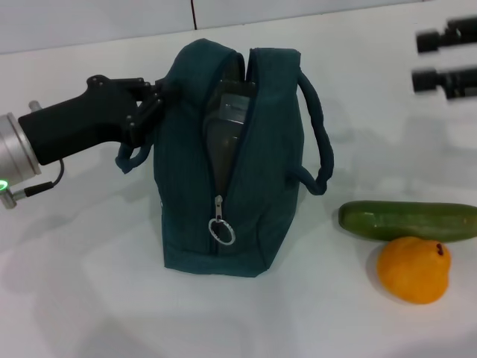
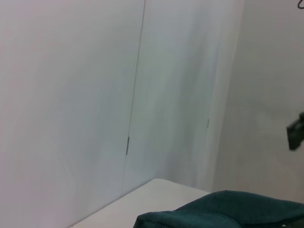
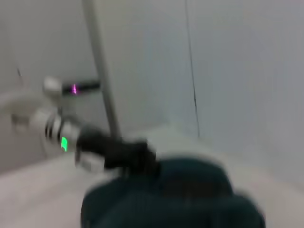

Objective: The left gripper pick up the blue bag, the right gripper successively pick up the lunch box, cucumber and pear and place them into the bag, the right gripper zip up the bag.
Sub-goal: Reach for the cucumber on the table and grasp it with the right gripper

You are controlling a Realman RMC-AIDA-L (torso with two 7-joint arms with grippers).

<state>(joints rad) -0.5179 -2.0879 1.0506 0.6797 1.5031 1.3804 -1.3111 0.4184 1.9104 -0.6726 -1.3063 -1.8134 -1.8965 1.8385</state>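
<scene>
Left claw (image 1: 153, 101), black with two fingers on a black arm with silver wrist, closed on the upper left edge of the large dark teal-blue fabric bag (image 1: 268, 149), near one loop handle. Bag standing upright on the white surface (image 1: 89, 298), directly to the right of this claw and touching it. Top zipper open along most of its length, metal ring pull (image 1: 221, 231) hanging low on the front of the bag, below and to the right of the left claw. Clear rectangular plastic lunch box (image 1: 231, 112) already inside the bag, visible through the open gap, just to the right of the left claw. Second loop handle (image 1: 317, 142) hanging on the far side of the bag from this claw.

Right claw (image 1: 447, 60), same black kind, high at the far right, well apart from the bag; fingers separated, holding nothing. Long dark green smooth cucumber (image 1: 408, 221) lying on the surface below the right claw, to the right of the bag. Orange-yellow pear (image 1: 414, 268) just in front of the cucumber, touching it or almost.

In the left wrist view, the teal top of the bag (image 2: 228, 211), pale walls, the white surface and a dark claw tip at the right edge. In the right wrist view, the bag (image 3: 180, 199) with the left arm behind it.
</scene>
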